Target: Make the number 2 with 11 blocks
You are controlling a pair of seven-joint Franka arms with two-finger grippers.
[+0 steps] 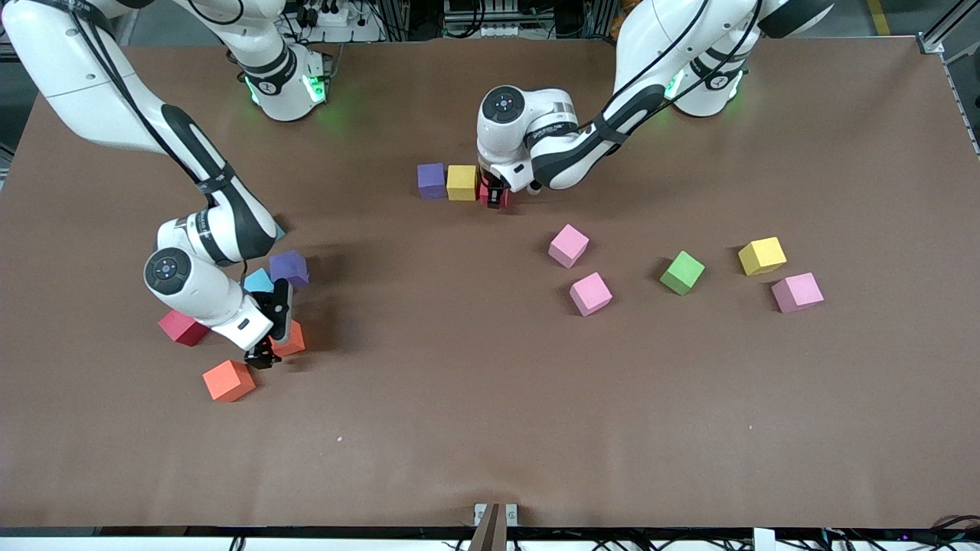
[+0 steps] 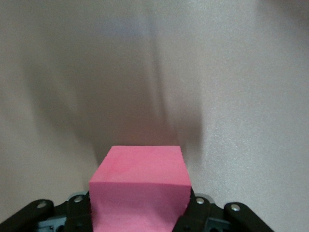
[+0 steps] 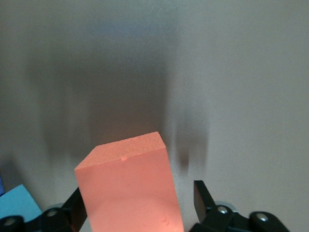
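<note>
Front view: a brown counter point(image 1: 490, 398) with scattered foam blocks. The left claw point(image 1: 495, 196) is down at the end of a short row, a purple block point(image 1: 431, 180) touching a yellow block point(image 1: 462, 182), and it grasps a red block point(image 1: 499, 200) just beside the yellow one. The right claw point(image 1: 264, 353) sits low toward the right arm's end of the counter, around an orange block point(image 1: 292, 339); a second orange block point(image 1: 228, 380) lies nearer the camera.

Left wrist view: the red block point(image 2: 140, 191), pinkish here, is clenched between the dark fingers point(image 2: 79, 208).

Right wrist view: the orange block point(image 3: 128, 186) stands between the fingers point(image 3: 202, 197), with a gap showing on one side, so the claw is released, not gripping.
</note>
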